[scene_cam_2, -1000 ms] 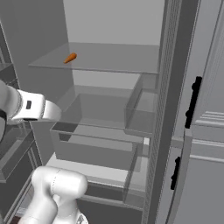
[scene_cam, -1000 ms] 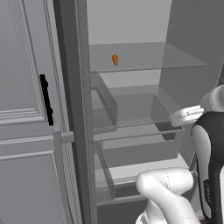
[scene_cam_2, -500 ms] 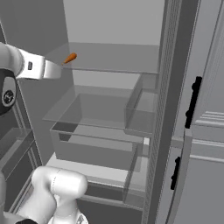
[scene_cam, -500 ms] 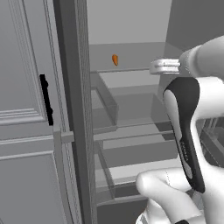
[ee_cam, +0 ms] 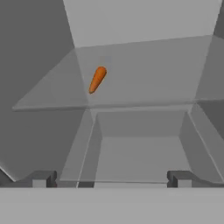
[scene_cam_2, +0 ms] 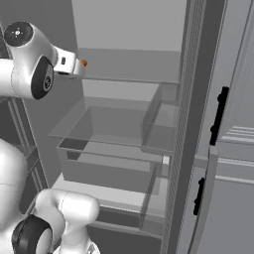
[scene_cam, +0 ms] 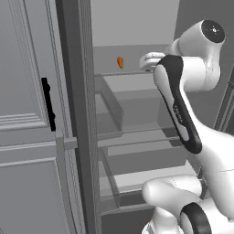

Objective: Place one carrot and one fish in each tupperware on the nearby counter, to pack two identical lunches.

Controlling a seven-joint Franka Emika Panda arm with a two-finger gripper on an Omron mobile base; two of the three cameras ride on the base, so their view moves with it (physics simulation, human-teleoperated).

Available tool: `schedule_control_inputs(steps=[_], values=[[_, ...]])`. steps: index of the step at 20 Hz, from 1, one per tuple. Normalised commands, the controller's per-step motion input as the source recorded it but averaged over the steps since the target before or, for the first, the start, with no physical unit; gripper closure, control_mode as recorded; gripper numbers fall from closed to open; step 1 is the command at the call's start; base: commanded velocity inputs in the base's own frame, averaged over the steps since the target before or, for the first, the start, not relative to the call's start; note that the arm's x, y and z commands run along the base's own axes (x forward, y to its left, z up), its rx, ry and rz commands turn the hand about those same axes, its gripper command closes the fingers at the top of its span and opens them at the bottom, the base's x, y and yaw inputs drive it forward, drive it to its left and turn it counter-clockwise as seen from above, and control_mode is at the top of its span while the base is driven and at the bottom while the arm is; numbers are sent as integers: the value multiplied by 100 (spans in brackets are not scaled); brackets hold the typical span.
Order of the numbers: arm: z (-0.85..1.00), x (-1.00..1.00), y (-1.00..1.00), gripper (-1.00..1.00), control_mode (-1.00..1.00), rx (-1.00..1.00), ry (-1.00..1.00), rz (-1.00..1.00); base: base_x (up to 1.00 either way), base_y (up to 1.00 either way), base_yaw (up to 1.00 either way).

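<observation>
1. The carrot (ee_cam: 97,79) lies on the glass shelf (ee_cam: 144,74) inside the open fridge, toward that shelf's left side and well back from its front edge (scene_cam: 119,62)
2. The gripper (ee_cam: 111,178) is raised level with that shelf, short of the carrot, its two fingertips (ee_cam: 42,178) spread wide with nothing between them
3. A clear drawer (scene_cam_2: 111,130) sits just below the shelf
</observation>
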Motion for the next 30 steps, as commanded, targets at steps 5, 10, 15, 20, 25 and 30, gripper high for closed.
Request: schedule_control_inputs(steps=[5, 10, 15, 20, 25, 30], values=[[-17, 55, 40, -100, -100, -19, 1, 13, 0, 0, 0], [-13, 71, 23, -100, -100, -4, -1, 3, 0, 0, 0], [0, 76, 16, -100, -100, 0, 2, -2, 0, 0, 0], [0, 93, 16, -100, -100, 0, 11, -5, 0, 0, 0], [-2, 80, 5, -100, -100, -1, 20, -1, 0, 0, 0], [-35, 13, 1, -100, -100, -1, 1, 0, 0, 0, 0]])
